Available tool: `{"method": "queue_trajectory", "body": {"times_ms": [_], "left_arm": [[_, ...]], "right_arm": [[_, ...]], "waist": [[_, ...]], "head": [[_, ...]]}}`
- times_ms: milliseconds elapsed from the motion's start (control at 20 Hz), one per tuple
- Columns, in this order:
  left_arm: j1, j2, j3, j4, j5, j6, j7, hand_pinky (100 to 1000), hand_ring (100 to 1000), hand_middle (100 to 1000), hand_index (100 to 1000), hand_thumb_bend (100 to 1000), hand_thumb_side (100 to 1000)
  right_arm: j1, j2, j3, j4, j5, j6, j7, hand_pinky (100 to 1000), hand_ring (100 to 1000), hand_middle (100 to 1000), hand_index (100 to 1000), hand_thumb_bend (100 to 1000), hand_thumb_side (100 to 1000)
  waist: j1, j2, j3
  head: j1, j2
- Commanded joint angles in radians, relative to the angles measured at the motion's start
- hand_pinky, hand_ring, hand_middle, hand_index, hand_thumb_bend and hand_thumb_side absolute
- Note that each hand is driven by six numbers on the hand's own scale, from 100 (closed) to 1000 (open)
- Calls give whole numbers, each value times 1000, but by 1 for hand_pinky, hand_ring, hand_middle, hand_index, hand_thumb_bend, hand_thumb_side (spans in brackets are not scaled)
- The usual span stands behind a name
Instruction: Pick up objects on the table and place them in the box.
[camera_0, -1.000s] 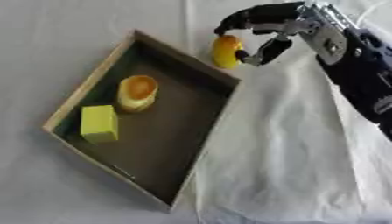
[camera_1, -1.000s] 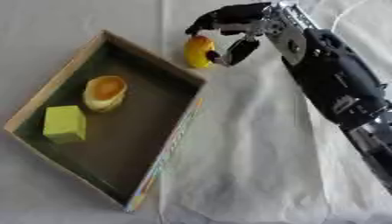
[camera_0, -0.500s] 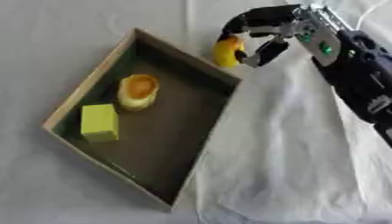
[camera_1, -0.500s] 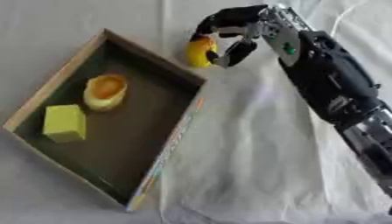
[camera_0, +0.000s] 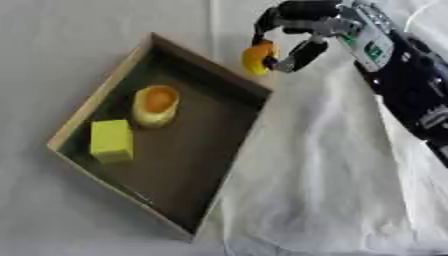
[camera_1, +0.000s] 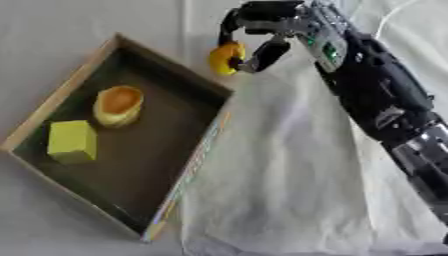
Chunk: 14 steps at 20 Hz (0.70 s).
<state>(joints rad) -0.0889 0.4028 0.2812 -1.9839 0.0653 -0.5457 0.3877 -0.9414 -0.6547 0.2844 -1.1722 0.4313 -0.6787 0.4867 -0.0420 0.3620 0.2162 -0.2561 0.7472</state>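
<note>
Right hand (camera_0: 306, 30): curled around a small yellow-orange rounded object (camera_0: 257, 56), pinched between thumb and fingers.
Held object: kept up just past the far right rim of the shallow wooden box (camera_0: 103, 100).
Box contents: a yellow cup-shaped piece (camera_0: 156, 105) and a yellow-green block (camera_0: 111, 140), side by side.
Surface: wrinkled white cloth (camera_0: 324, 175) under everything.

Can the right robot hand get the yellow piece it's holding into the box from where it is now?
Probably yes. The right robot hand holds the yellow piece just beyond the box's far rim. The box is open-topped, and its floor beside the cup and yellow block is bare.
</note>
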Motion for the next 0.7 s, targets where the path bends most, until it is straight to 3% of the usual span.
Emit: {"method": "queue_trajectory", "body": {"times_ms": [50, 350, 500, 700], "left_arm": [[2, 17, 7, -16, 2, -3, -1, 867, 739, 714, 828, 100, 595], [9, 20, 7, -16, 1, -3, 1, 867, 740, 714, 828, 100, 595], [11, 25, 8, -16, 2, -4, 5, 867, 741, 715, 829, 100, 596], [14, 36, 12, -16, 3, -9, 16, 866, 741, 713, 829, 100, 595]], "right_arm": [[-27, -55, -26, -122, -105, -33, 65, 808, 664, 278, 485, 100, 198], [-61, -73, -69, -377, -338, 89, 49, 795, 626, 271, 482, 100, 214], [-80, -63, -33, -494, -406, 130, 68, 786, 615, 276, 481, 100, 179], [-98, -3, 46, -621, -454, 171, 128, 775, 605, 283, 486, 100, 203]], "waist": [[6, -28, -2], [11, -39, -5], [12, -48, -6], [15, -57, -4]], "head": [[3, 5], [3, 11], [-3, 13], [-13, 19]]}}
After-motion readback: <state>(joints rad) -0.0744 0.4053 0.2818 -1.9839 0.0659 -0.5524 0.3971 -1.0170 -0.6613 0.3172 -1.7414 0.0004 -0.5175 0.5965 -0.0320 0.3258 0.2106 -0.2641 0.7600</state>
